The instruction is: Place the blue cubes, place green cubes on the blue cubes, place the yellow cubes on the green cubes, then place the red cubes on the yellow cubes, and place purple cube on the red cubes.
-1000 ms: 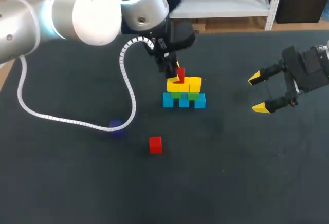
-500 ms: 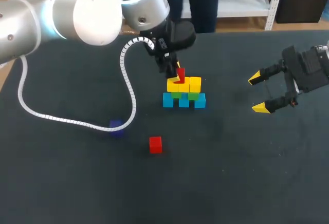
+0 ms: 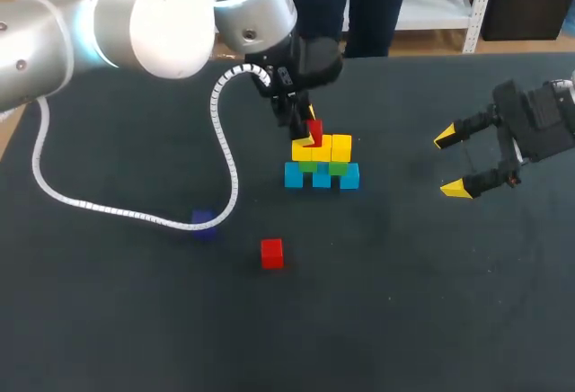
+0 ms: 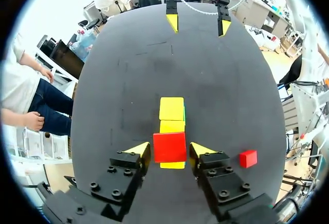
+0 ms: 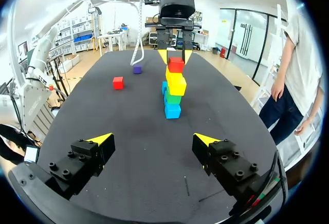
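Observation:
A stepped stack stands mid-table: blue cubes (image 3: pixel 321 176) at the base, green cubes (image 3: pixel 323 167) on them, yellow cubes (image 3: pixel 322 148) above. A red cube (image 3: pixel 314 131) sits on the yellow row. My left gripper (image 3: pixel 304 120) hangs over it. In the left wrist view the red cube (image 4: pixel 169 147) lies between the fingers of the left gripper (image 4: pixel 170 150), with thin gaps on both sides, so it is open. A second red cube (image 3: pixel 271 253) lies loose in front. The purple cube (image 3: pixel 203 223) sits at the left, partly behind the cable. My right gripper (image 3: pixel 454 162) stands wide open, far right of the stack.
A white coiled cable (image 3: pixel 135 212) from the left arm loops across the table's left side, over the purple cube. From the right wrist, the stack (image 5: pixel 174 88), loose red cube (image 5: pixel 118 82) and purple cube (image 5: pixel 136 69) lie ahead of the right gripper (image 5: pixel 153 139).
The left gripper's fingers have parted slightly around the red cube on the stack. Both arms and all cubes stay where they were.

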Motion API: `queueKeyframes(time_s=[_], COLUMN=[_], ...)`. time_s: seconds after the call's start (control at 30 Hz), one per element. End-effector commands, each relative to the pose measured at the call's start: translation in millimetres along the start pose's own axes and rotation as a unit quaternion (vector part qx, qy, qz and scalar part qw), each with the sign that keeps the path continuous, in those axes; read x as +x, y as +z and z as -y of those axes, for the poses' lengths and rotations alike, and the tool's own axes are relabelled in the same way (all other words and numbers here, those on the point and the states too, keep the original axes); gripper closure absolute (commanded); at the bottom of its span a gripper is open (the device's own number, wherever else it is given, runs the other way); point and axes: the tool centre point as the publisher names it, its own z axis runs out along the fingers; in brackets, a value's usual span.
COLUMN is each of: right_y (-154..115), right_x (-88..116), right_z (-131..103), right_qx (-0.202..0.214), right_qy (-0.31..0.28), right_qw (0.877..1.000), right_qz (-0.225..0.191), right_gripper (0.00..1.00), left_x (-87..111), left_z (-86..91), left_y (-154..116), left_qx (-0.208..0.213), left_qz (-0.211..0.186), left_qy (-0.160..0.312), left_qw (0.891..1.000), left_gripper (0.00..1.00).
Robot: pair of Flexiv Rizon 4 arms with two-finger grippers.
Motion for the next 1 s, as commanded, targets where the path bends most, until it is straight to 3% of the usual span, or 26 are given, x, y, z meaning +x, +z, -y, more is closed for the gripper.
queueKeyframes(time_s=[0.03, 0.07, 0.1, 0.37, 0.53, 0.77, 1.0], right_y=[0.2, 0.2, 0.2, 0.2, 0.2, 0.2, 0.2], right_x=[0.3, 0.3, 0.3, 0.3, 0.3, 0.3, 0.3], right_z=[0.1, 0.1, 0.1, 0.1, 0.1, 0.1, 0.1], right_qx=[0.0, 0.0, 0.0, 0.0, 0.0, 0.0, 0.0], right_qy=[0.0, 0.0, 0.0, 0.0, 0.0, 0.0, 0.0], right_qw=[1.0, 1.0, 1.0, 1.0, 1.0, 1.0, 1.0], right_qz=[0.001, 0.001, 0.001, 0.001, 0.001, 0.001, 0.001], right_gripper=[0.0, 0.0, 0.0, 0.0, 0.0, 0.0, 0.0], left_x=[-0.7, -0.7, -0.8, 1.7, 14.7, 53.0, 94.7], left_z=[-3.0, -3.0, -2.9, 1.6, 12.0, 27.1, 39.1], left_y=[-0.1, -0.2, -1.6, -34.4, -64.3, -99.3, -112.5], left_qx=[0.003, 0.003, 0.002, -0.021, -0.036, -0.047, -0.047], left_qz=[-0.002, -0.003, -0.002, 0.028, 0.051, 0.098, 0.127], left_qy=[0.001, 0.001, 0.001, 0.01, 0.008, -0.015, -0.028], left_qw=[1.0, 1.0, 1.0, 0.999, 0.998, 0.994, 0.99], left_gripper=[0.25, 0.17, 0.0, 0.0, 0.0, 0.0, 0.0])
